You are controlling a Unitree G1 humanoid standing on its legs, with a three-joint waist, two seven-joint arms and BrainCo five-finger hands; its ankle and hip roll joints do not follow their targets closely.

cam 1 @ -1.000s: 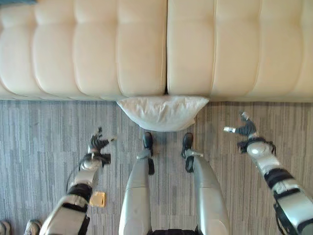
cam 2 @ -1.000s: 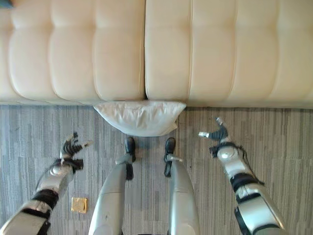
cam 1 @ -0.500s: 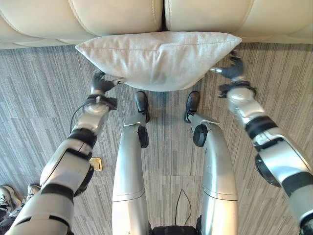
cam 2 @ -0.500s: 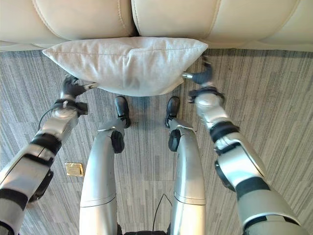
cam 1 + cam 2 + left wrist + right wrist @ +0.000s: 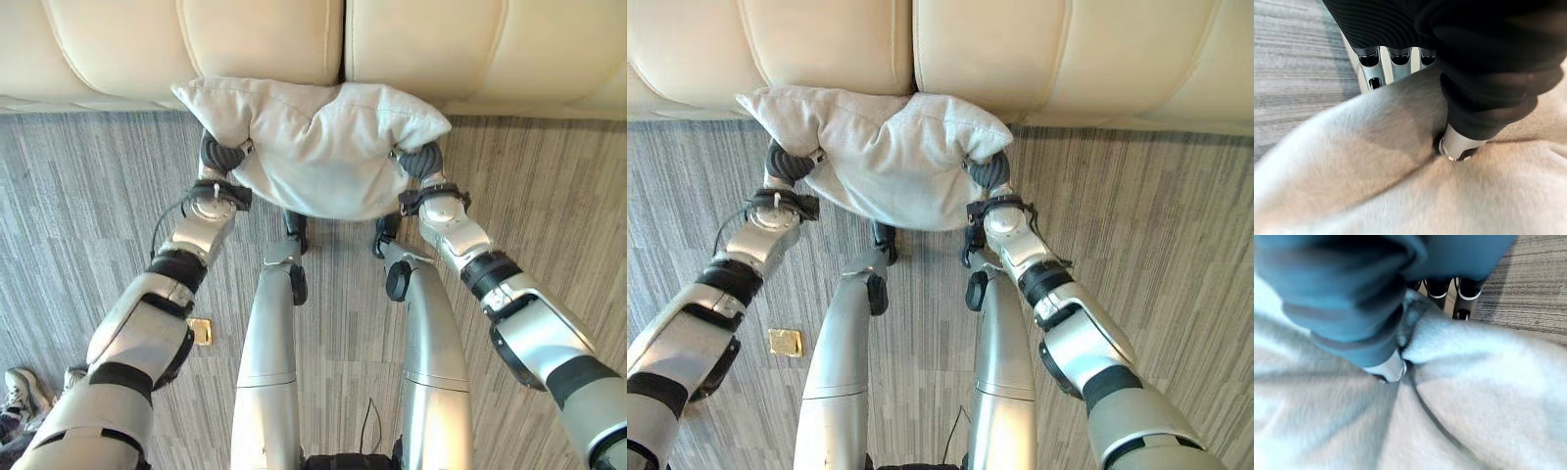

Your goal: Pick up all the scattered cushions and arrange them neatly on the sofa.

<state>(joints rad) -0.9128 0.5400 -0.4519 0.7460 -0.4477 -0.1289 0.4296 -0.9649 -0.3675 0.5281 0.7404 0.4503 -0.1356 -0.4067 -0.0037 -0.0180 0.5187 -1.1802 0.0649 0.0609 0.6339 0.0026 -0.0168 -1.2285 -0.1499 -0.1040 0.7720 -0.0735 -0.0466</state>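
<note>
1. Both hands are now pinching the cushion (image 5: pixel 318 147), where half a second ago they were only flanking it.
2. Left hand (image 5: pixel 221 155) and right hand (image 5: pixel 422 160) are clamping its ends, thumbs dug in, bunching it against the sofa (image 5: pixel 265 39) front above the floor (image 5: pixel 88 196).
3. No writing is showing.

A grey striped floor (image 5: pixel 88 196) is seen; a small gold plate (image 5: pixel 200 331) is set on it.

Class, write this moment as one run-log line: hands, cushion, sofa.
left hand: pinching cushion | right hand: pinching cushion | cushion: gripped at both ends, against sofa front | sofa: this cushion not on it
</note>
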